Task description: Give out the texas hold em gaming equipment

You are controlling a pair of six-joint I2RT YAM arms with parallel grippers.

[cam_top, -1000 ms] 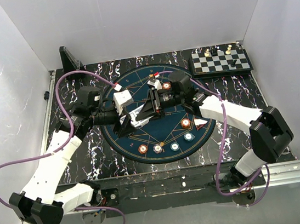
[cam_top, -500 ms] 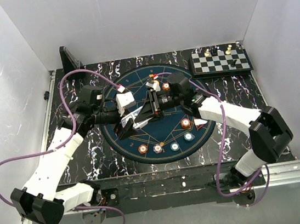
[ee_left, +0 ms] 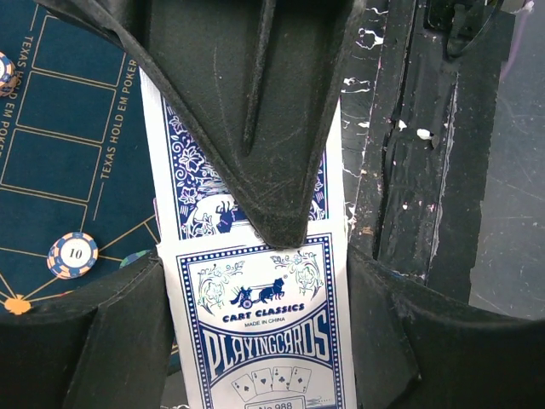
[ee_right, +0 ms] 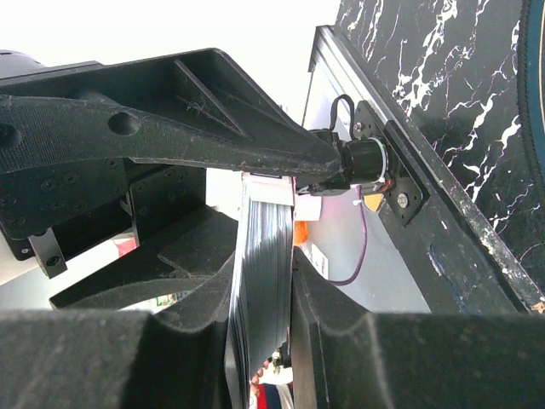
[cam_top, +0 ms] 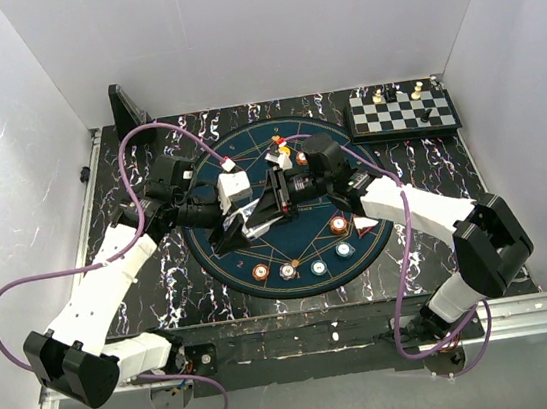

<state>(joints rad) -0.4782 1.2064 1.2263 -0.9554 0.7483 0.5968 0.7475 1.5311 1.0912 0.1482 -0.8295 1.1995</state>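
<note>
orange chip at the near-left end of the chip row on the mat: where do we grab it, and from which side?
Pinch the orange chip across its rim, coming straight down from above. It lies flat on the mat, so only its thin edge offers purchase. Fingers likely go best on its near and far edges, since the next chip sits close on its right and leaves little room there.

Left gripper point(cam_top: 241, 227), right gripper point(cam_top: 271, 203) close above mat point(cam_top: 255, 138); chips point(cam_top: 288, 270) along near rim

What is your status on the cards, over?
Left gripper shut on card box. Right gripper shut on cards sticking out of it. Several chips on mat below, apart.
</note>
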